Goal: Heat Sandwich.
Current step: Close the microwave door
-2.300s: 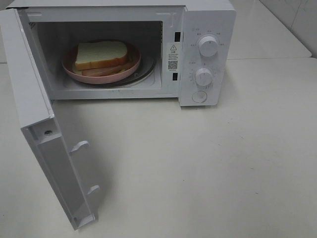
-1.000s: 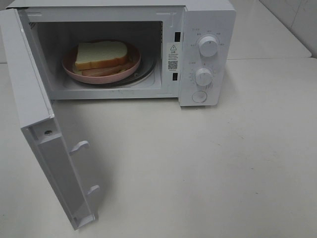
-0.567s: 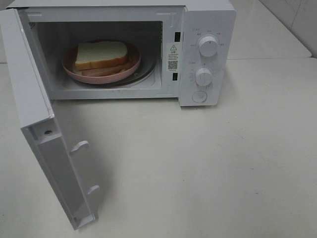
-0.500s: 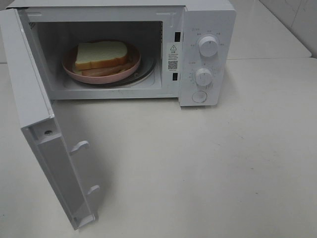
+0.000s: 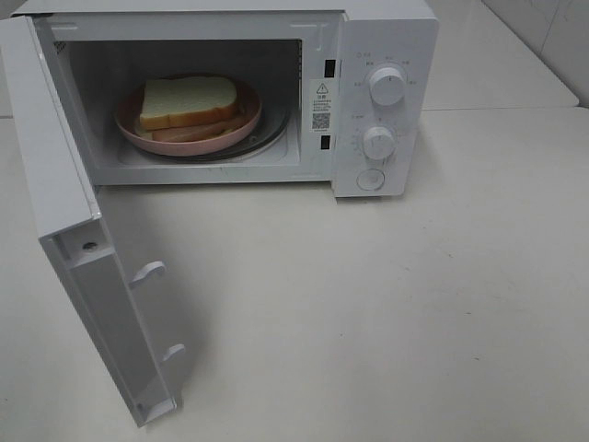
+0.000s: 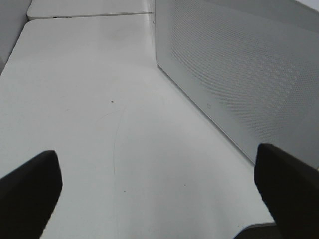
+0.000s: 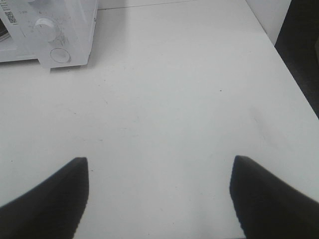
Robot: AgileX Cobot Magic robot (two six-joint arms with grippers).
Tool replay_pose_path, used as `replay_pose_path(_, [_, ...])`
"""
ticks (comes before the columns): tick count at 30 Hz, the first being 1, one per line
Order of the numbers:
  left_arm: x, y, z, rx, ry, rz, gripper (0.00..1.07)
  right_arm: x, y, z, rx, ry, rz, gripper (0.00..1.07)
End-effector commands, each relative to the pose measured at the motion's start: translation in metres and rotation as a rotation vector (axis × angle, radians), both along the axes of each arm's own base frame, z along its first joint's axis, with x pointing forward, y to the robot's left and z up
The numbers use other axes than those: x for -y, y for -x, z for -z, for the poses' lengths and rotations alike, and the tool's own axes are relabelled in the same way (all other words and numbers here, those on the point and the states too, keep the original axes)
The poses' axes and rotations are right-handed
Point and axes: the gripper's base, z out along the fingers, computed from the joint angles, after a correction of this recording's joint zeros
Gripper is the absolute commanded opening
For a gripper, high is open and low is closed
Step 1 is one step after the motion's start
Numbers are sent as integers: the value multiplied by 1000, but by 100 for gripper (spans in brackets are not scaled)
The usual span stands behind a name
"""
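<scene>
The sandwich (image 5: 189, 101), pale yellow bread over a reddish-brown strip, lies on a round pink plate (image 5: 230, 133) inside the white microwave (image 5: 386, 37). The microwave door (image 5: 87, 276) hangs wide open to the left. Neither arm shows in the high view. My left gripper (image 6: 157, 186) is open over bare table, with the door's perforated outer face (image 6: 239, 74) beside it. My right gripper (image 7: 159, 191) is open too, above the white table, with the microwave's knob panel (image 7: 50, 30) far off from it. Both grippers hold nothing.
Two dials (image 5: 387, 85) and a round button (image 5: 371, 180) sit on the microwave's right panel. White tabletop (image 5: 386, 313) spreads in front of and to the right of the oven. The table's edge (image 7: 294, 79) runs past my right gripper.
</scene>
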Motion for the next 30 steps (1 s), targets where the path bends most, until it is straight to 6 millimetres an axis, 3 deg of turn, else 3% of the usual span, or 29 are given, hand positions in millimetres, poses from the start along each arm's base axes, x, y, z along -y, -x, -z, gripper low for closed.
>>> replay_pose_path(1, [0,1,-4,34,22,-8,98,0,4,0,36,-2,3,75])
replay_pose_path(8, [0,-15,-17,59,51,-26,91,0,4,0,36,-3,4,75])
replay_pose_path(16, [-2,-42,-16,-8,30,-43,80,0,4,0,36,-3,4,75])
replay_pose_path(19, [-2,-60,-10,-31,29,-48,68,0,4,0,36,-3,4,75])
replay_pose_path(26, [-2,-86,-4,-62,30,-55,51,0,4,0,36,-3,4,75])
replay_pose_path(29, [-2,-100,-1,-86,30,-58,32,0,4,0,36,-3,4,75])
replay_pose_path(30, [-2,-100,-1,-86,30,-58,32,0,4,0,36,-3,4,75])
